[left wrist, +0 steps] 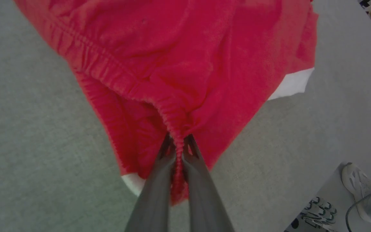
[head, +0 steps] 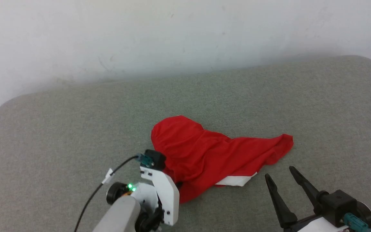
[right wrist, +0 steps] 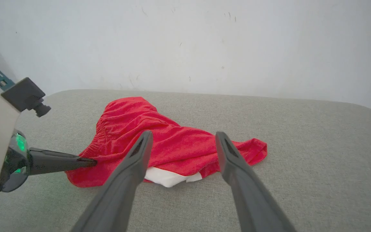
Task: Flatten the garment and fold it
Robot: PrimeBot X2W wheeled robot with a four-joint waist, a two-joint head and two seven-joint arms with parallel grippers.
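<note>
The garment (head: 204, 151) is bright red and lies crumpled in the middle of the grey cushion, with a white trim piece (head: 235, 180) poking out at its near edge. My left gripper (left wrist: 178, 141) is shut on the gathered elastic waistband (left wrist: 114, 74) at the garment's near left corner. From the right wrist view the left gripper (right wrist: 89, 162) reaches into that same red edge from the left. My right gripper (head: 279, 172) stands open just off the garment's near right side, touching nothing. In its own view the right gripper (right wrist: 184, 134) frames the garment (right wrist: 124, 119).
The grey fabric cushion (head: 76, 129) spreads wide on all sides and rounds off at its far corners against a white wall (head: 172, 32). Pale shoes (left wrist: 359, 190) sit on the floor beyond the cushion's edge. A black cable (head: 92, 196) trails from my left wrist.
</note>
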